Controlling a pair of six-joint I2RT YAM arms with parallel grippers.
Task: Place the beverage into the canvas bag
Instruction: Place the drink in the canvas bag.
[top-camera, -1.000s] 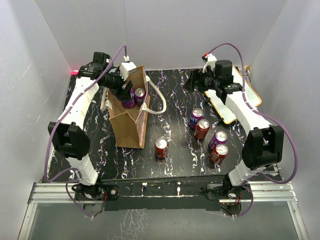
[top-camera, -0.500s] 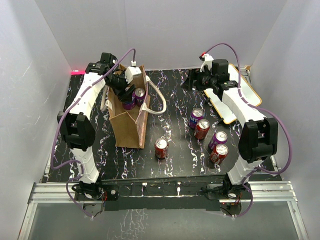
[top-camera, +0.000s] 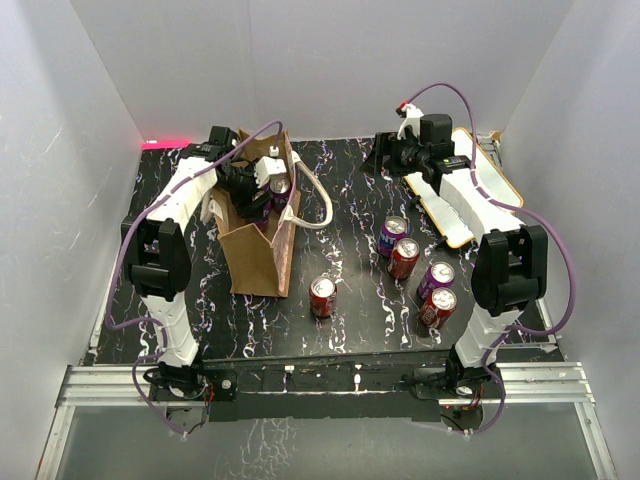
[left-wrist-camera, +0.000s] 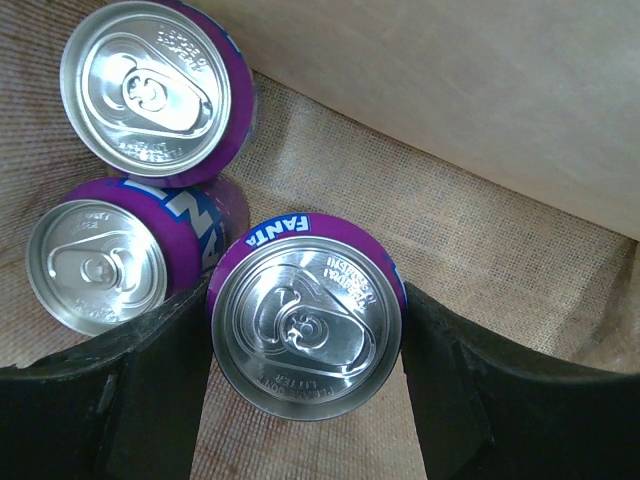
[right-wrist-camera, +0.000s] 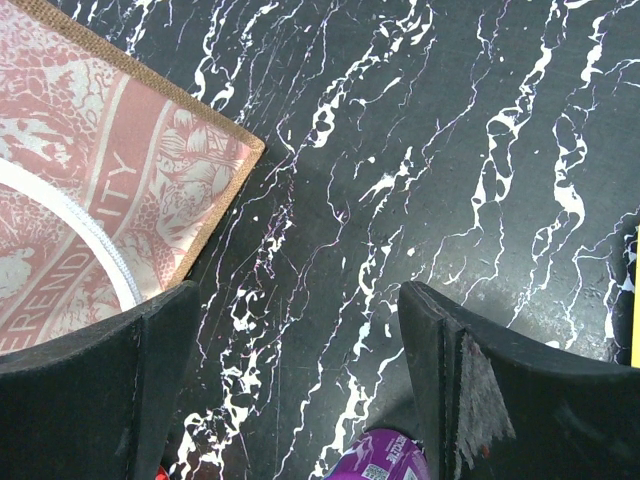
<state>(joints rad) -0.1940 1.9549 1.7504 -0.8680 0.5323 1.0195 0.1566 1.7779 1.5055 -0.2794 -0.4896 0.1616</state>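
Left fingers (left-wrist-camera: 110, 400) pinch the purple can (left-wrist-camera: 305, 330) upright between them, its axis toward my wrist, deep inside the canvas bag (left-wrist-camera: 450, 220), floor straight below

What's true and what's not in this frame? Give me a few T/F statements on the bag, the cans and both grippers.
1. The left gripper is inside the canvas bag, closed on a purple Fanta can. True.
2. That can is alone in the bag. False: two more purple cans stand beside it.
3. The right gripper holds a red can. False: it is open and empty above the table.
4. Five loose cans stand on the table outside the bag: three red, two purple. True.
5. The bag lies flat on its side. False: it stands upright, mouth open.
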